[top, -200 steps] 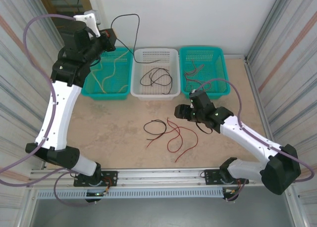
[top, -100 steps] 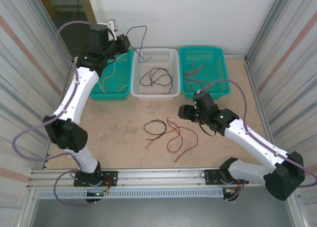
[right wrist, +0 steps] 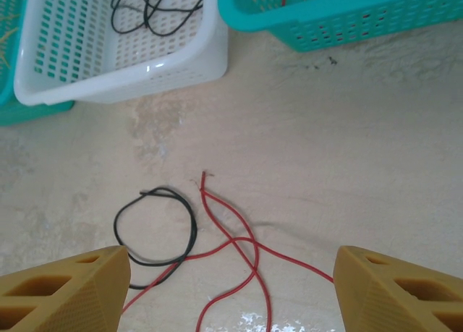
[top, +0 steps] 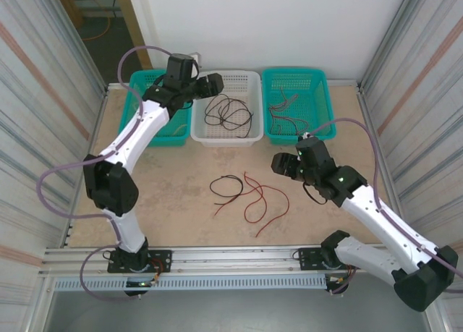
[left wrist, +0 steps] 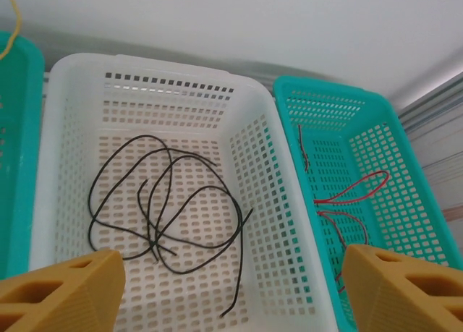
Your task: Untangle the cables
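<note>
**Top view:** The left gripper (top: 211, 84) is seen over the back-left part of the white basket (top: 226, 138), at the far side of the table (top: 159, 194). A bundle of black cables (top: 228, 113) is seen lying in that basket. Red cables (top: 282, 104) are seen in the right teal basket (top: 329, 100), just beside it. The left teal basket (top: 137, 133) is partly covered by the L arm. The right gripper (top: 278, 163) is seen above the table, right of centre. It is apart from the loose cables mid-table: a black loop (top: 235, 179) w/ red strands (top: 255, 189) just beside it.

**Left wrist view:** The left gripper's jaws are seen spread wide, w/ nothing betw. them. The white basket w/ the black cables is seen below, and the red cables at right. A pale yellow strand (left wrist: 9, 35) is glimpsed at the left teal basket.

**Right wrist view:** The right gripper's jaws are seen spread wide, nothing gripped. The black loop & red strands are seen on the table below. The red strands cross each other, and one crosses the black loop's tail.
</note>
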Tool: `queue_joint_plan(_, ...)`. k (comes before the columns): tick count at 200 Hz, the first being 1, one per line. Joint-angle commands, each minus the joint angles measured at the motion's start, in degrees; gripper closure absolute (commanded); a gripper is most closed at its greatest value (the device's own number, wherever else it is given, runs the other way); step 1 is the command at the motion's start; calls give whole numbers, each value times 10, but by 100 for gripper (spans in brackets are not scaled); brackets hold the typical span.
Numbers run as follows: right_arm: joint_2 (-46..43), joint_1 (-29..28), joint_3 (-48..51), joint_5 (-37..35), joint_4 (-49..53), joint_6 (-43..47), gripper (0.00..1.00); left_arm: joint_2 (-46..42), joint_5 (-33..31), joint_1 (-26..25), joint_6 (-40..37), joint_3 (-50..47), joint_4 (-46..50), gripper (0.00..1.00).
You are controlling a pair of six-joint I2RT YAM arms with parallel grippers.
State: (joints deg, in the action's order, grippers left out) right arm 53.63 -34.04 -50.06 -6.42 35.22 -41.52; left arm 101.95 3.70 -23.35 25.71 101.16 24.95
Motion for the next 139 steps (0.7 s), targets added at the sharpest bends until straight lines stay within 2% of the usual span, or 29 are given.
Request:
queue_joint_plan(1,1,8,13,-2,12,4,26,-83,-8,-12,-24,-37,3,25)
queue_joint_plan(44,58,6,-14,5,16,-8,28,-208,91,-49,-35,-199,-34,27)
queue_joint_plan(64,65,1,-24,-2,28,-16,29,-241,115,-66,-23,-249,-38,32)
queue_joint_plan(109,45,-11,-30,-12,77,-46,28,-252,145,-90,-43,-272,-16,32)
queue_joint_plan(139,10,-30,-24,-41,108,-74,28,-231,166,-91,-48,-259,4,37)
